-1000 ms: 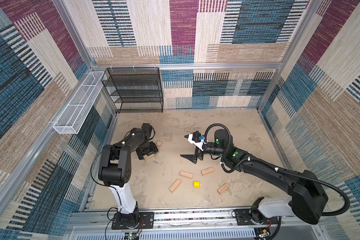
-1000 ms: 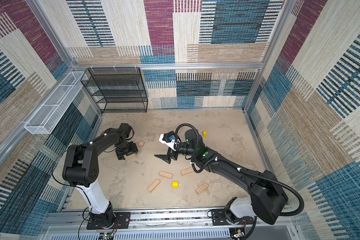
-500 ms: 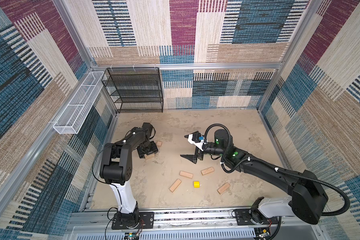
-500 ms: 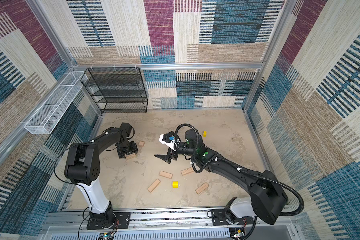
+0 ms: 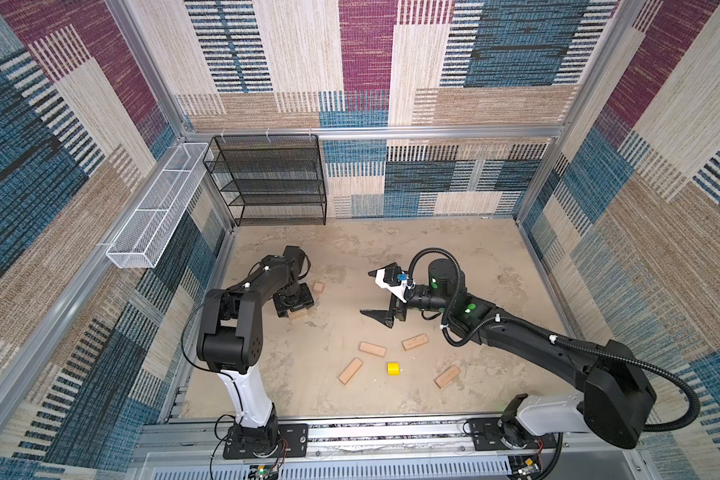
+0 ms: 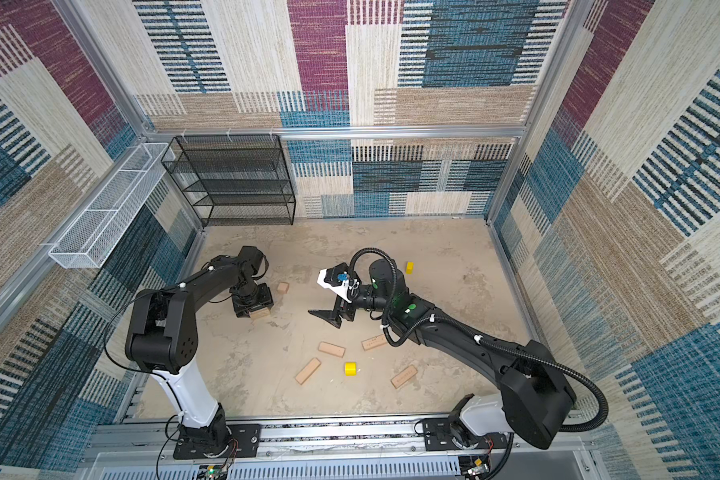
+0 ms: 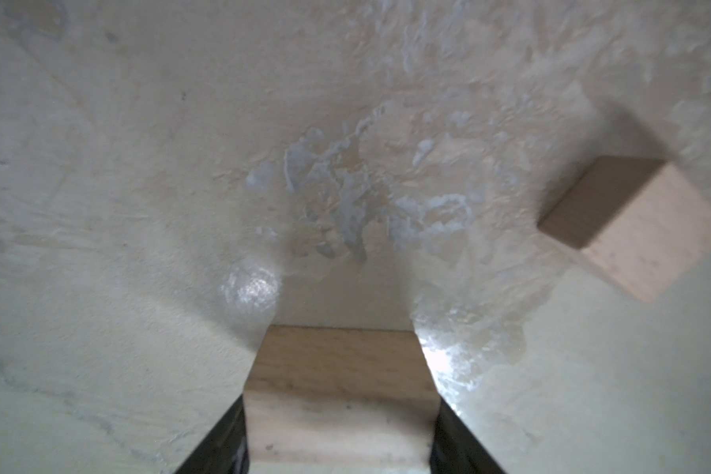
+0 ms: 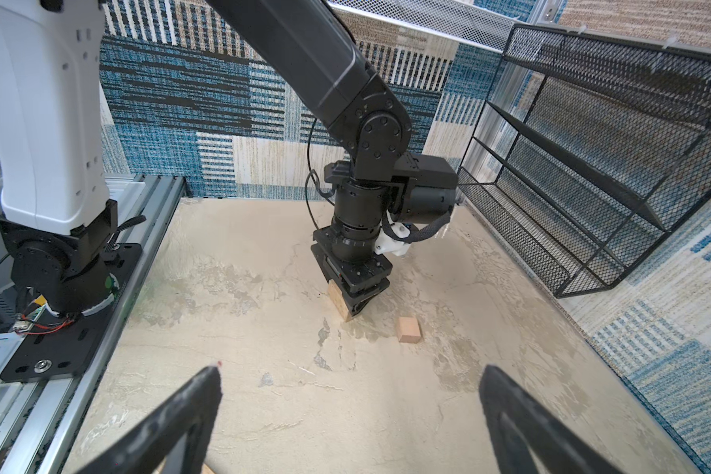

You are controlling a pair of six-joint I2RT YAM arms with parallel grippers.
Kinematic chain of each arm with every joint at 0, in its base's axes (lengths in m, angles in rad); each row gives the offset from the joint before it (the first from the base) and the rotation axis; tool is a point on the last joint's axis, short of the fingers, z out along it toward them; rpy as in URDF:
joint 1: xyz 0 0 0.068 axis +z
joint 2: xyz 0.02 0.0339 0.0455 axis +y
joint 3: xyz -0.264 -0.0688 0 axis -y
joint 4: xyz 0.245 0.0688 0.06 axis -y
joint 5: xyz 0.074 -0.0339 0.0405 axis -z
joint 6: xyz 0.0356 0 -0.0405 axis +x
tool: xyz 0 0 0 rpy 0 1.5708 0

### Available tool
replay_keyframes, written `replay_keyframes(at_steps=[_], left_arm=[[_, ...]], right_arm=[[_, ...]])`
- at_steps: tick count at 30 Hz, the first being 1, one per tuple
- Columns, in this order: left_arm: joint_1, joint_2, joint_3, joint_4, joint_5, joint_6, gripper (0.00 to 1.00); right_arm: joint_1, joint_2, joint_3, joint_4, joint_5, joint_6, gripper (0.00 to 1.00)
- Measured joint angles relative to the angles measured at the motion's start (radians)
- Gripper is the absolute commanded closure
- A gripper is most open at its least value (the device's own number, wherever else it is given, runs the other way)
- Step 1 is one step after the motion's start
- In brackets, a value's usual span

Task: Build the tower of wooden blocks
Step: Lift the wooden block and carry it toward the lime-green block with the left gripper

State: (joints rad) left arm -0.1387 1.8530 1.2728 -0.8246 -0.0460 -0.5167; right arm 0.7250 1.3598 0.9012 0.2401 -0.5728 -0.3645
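left gripper (image 5: 295, 306): tan wood block (image 7: 339, 369) is clasped, resting on table (image 5: 329, 257) | right gripper (image 8: 352, 369): jaws are spread wide

Inside a robotics lab's test cell: an aluminium frame (image 5: 433, 132) closes in a mottled beige surface (image 5: 454, 249), and the walls are lined with woven patchwork panels (image 5: 366, 50) in blue, plum and tan. A left arm (image 5: 229, 316) and a right arm (image 5: 528, 340) stand bolted to a slotted metal rail (image 5: 391, 432) along the surface's near edge. A bare circuit board (image 8: 29, 324) with red wires sits by the left arm's base. A black mesh rack (image 5: 275, 178) fills the far left corner, a white wire basket (image 5: 159, 208) hangs on the left wall, and wood blocks (image 5: 372, 349) lie loose on the surface.
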Motion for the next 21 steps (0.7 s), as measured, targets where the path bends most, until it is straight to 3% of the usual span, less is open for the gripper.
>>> replay_keyframes(at_steps=[14, 21], left_arm=[[-0.027, -0.026, 0.000, -0.002, -0.001, 0.009, 0.43], [-0.082, -0.081, 0.024, -0.010, -0.031, 0.027, 0.44]], right_arm=[[0.006, 0.000, -0.005, -0.004, 0.000, -0.007, 0.01], [0.007, 0.026, 0.053, -0.035, 0.047, 0.010, 0.07]])
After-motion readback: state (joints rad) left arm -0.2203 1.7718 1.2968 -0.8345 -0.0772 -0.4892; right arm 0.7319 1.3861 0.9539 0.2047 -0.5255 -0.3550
